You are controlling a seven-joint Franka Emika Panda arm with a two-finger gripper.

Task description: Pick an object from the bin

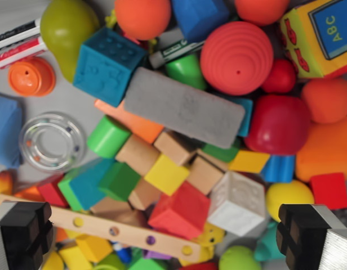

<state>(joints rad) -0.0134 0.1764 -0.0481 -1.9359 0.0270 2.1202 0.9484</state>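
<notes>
Parted gripper (pixel 162 233) above crowded toys

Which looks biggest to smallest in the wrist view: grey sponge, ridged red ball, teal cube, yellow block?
1. grey sponge
2. ridged red ball and teal cube: too alike to rank
3. yellow block

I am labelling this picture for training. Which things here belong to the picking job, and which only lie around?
For the job:
- claw, open above the pile
- red block and white cube between its fingers, likely picks

Just lying about:
- grey sponge
- clear ring
- green pear
- marker
- ridged red ball
</notes>
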